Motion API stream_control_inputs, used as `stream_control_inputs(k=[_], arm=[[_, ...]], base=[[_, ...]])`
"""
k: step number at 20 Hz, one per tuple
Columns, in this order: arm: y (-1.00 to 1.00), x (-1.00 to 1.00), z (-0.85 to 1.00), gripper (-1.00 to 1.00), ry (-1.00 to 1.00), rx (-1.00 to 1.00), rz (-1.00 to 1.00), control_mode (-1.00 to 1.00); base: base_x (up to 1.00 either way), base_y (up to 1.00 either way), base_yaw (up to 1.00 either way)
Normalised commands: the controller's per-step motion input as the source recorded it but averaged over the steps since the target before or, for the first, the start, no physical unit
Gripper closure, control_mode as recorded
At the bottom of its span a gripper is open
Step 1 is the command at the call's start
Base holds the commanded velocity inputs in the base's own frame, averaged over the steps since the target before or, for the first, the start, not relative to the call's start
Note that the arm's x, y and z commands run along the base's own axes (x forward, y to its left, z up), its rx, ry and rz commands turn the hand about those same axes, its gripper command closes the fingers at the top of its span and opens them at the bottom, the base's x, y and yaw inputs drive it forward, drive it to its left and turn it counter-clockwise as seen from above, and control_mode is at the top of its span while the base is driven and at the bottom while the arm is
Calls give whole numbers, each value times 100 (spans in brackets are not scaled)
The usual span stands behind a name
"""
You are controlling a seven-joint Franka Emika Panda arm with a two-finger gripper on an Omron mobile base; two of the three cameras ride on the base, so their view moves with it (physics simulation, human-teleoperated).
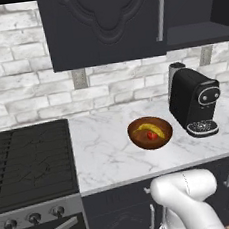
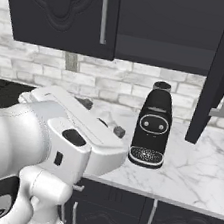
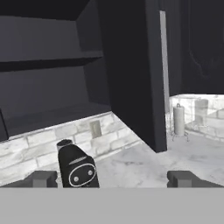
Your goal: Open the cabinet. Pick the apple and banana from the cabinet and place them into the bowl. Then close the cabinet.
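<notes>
Here the spread, empty fingers (image 3: 43, 179) face the cabinet (image 3: 131, 78), its right door swung open.

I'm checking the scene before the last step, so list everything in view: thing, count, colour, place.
cabinet: one, matte black, on the wall; right door open, left shut
bowl: one, reddish-brown, on the counter left of the coffee machine
banana: one, yellow, in the bowl
apple: one, red, in the bowl
coffee machine: one, black, on the counter
counter: one, white marble
stove: one, black, left of the counter
paper towel roll: one, white, far counter
gripper: one, dark tips, open
</notes>
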Motion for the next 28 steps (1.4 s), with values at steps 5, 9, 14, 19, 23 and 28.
stream_control_inputs(k=[5, 9, 14, 19, 23, 28], arm=[[-28, -47, 3, -100, 20, 0, 4, -100], [-38, 9, 0, -100, 5, 0, 10, -100], [-41, 17, -6, -100, 2, 0, 12, -100], [-28, 6, -46, -100, -1, 0, 13, -100], [-24, 0, -45, -100, -14, 0, 11, -100], [-27, 3, -22, -100, -26, 0, 8, -100]], base=[[0, 0, 0], [0, 0, 0], [0, 0, 0], [0, 0, 0], [0, 0, 0], [0, 0, 0]])
